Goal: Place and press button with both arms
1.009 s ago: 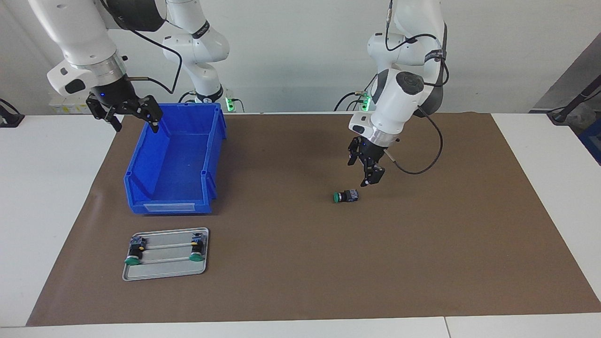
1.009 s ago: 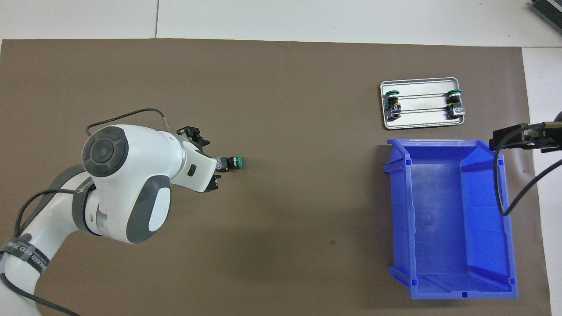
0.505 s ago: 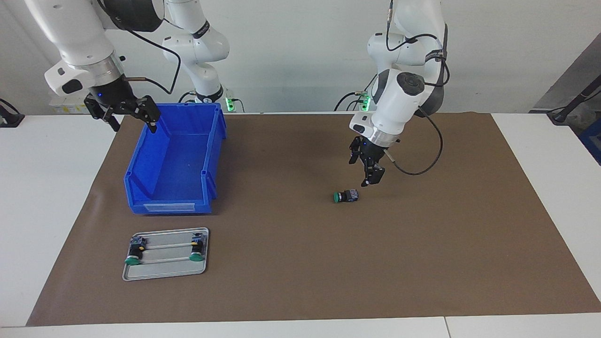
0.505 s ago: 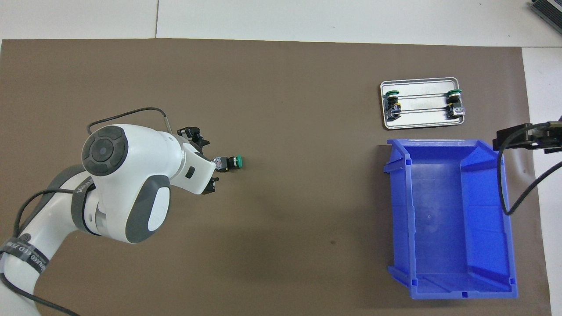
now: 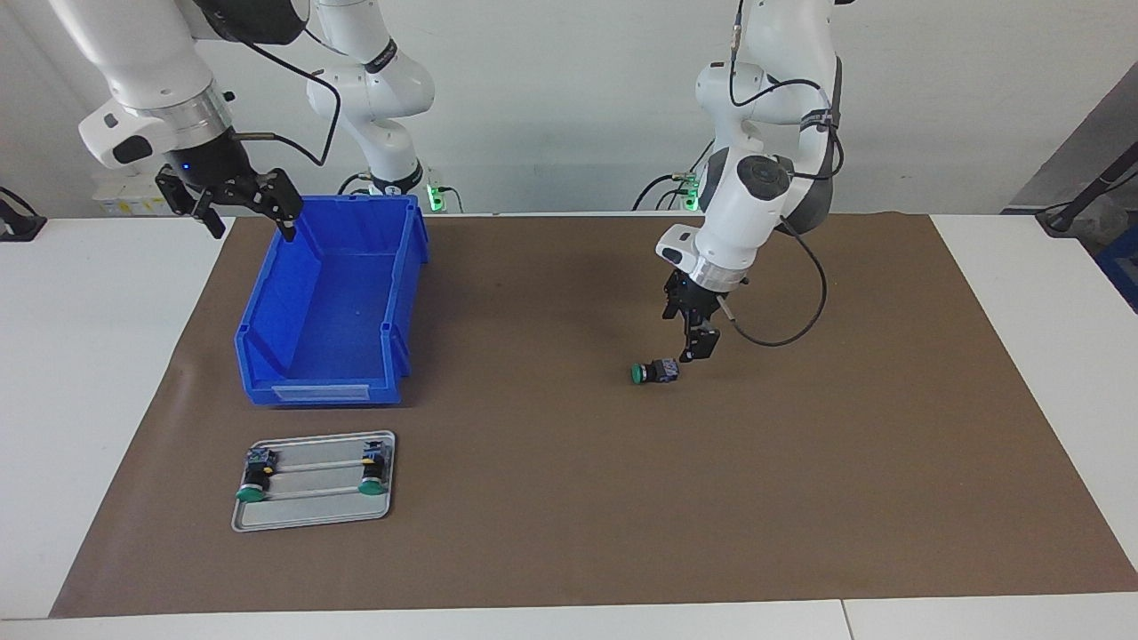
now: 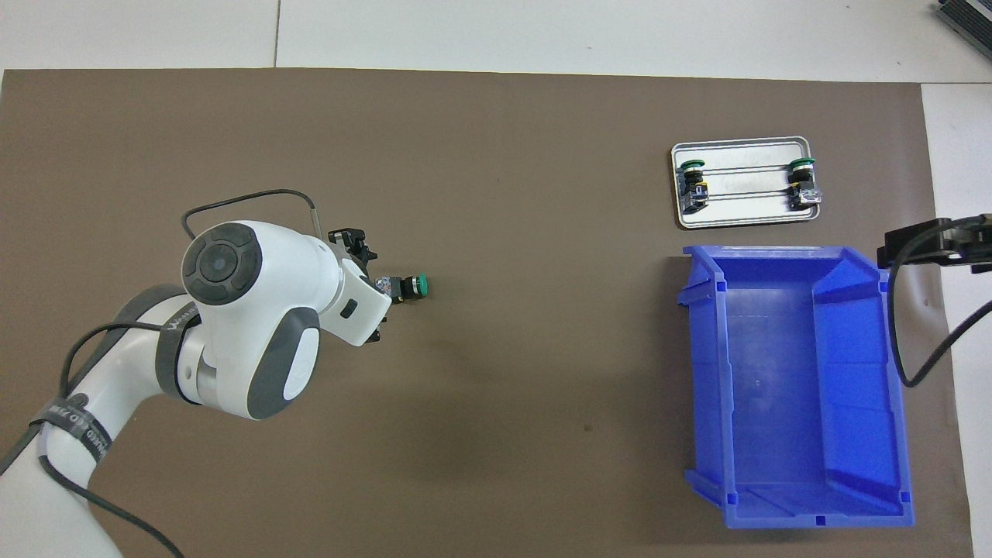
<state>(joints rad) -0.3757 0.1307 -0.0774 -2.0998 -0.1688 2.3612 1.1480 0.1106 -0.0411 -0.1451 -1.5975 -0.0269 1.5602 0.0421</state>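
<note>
Left arm (image 5: pixel 756 191) bends down over the brown mat (image 5: pixel 800 498), wrist tipped steeply, and its pincer (image 5: pixel 696 342) hangs just above the button (image 5: pixel 655 371), fingers spread and nothing between them. From overhead the white wrist housing covers most of that pincer (image 6: pixel 372 298), with only dark fingertips showing at the button's terminal end.

The button (image 6: pixel 405 287) lies on its side on the mat, apart from the fingers, well away from the blue bin (image 5: pixel 333 307) toward the left arm's end of the surface. Its long axis runs along the length of the surface: green cap toward the blue bin, blue-grey terminal block toward the pincer.

Right arm (image 5: pixel 147 76) waits high up, its pincer (image 5: pixel 233 200) spread and empty, over the blue bin's end farthest from the robots. Farther from the robots than the bin sits a metal tray (image 5: pixel 313 521) holding two more buttons (image 5: pixel 255 480).
</note>
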